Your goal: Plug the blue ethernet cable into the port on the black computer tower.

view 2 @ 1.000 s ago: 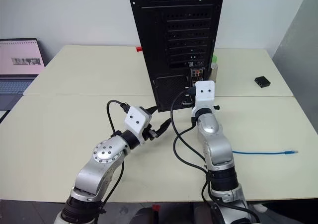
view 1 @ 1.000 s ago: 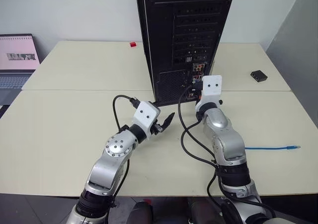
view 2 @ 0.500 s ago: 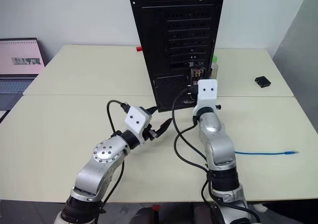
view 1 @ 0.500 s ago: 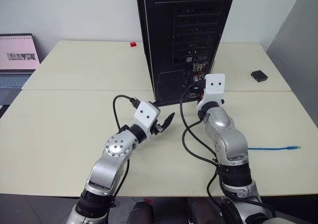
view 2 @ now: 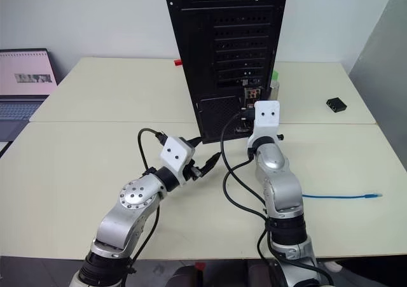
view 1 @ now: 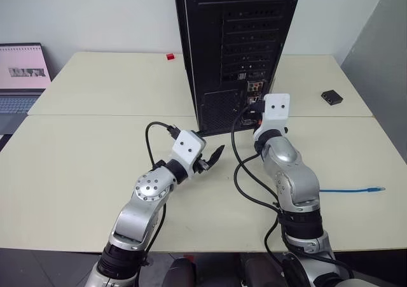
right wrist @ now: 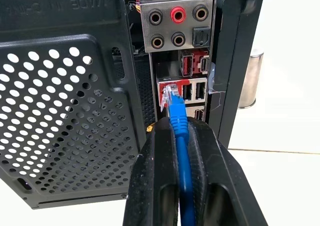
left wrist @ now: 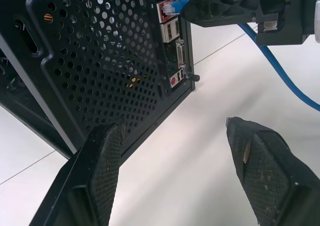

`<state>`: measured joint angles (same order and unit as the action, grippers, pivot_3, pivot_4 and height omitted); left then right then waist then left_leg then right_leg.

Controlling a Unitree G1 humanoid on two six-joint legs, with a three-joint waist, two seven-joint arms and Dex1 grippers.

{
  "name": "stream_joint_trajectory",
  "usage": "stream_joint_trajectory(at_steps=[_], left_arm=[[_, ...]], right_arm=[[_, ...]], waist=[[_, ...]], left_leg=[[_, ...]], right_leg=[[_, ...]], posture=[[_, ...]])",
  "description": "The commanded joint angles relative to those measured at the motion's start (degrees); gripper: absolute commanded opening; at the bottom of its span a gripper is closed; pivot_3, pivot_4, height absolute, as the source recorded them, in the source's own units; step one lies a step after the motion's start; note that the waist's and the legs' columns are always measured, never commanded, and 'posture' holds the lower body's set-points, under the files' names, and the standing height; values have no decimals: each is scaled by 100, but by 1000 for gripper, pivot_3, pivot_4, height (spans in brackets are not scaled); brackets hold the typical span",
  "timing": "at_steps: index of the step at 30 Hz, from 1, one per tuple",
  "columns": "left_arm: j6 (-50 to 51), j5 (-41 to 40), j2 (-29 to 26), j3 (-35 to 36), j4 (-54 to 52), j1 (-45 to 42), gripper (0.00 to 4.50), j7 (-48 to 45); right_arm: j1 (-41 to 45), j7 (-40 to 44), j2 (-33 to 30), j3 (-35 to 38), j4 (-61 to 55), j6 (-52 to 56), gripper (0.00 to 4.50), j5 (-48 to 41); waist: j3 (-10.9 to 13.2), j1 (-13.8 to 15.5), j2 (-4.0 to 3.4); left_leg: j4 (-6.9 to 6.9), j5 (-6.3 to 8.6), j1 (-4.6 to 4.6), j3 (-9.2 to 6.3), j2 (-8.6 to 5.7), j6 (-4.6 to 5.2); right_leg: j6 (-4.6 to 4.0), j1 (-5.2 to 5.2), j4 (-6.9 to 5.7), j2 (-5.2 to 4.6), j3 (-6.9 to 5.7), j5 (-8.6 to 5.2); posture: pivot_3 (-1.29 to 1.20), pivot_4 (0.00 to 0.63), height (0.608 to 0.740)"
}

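Blue ethernet cable (right wrist: 180,151), clear plug at the port (right wrist: 169,96), is clamped in the right pincer (right wrist: 181,136); left pincer (left wrist: 175,151) gapes empty.

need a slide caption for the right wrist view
Right pincer shut on the blue ethernet cable, its clear plug at the port on the black computer tower.
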<state>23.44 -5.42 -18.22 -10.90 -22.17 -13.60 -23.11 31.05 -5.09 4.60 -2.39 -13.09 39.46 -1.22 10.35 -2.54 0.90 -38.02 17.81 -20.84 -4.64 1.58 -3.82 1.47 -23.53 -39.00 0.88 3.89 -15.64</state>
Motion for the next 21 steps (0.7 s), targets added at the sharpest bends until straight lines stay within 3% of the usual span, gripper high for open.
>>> stream_joint_trajectory(at_steps=[1,21], left_arm=[[-101,37,45,19,-99,-41,3399,13],[-136,59,95,20,-49,-82,3399,15]], right_arm=[[201,22,-33,4,-36,-175,4,32],[391,128,-197,-92,295,-296,3,90]], waist=[[0,0,0],[0,-66,0]], left_leg=[[0,0,0,0,0,0],[-1,0,3,1,1,0]], right_leg=[[0,0,0,0,0,0],[0,0,-4,1,3,0]], posture=[[0,150,740],[0,150,740]])
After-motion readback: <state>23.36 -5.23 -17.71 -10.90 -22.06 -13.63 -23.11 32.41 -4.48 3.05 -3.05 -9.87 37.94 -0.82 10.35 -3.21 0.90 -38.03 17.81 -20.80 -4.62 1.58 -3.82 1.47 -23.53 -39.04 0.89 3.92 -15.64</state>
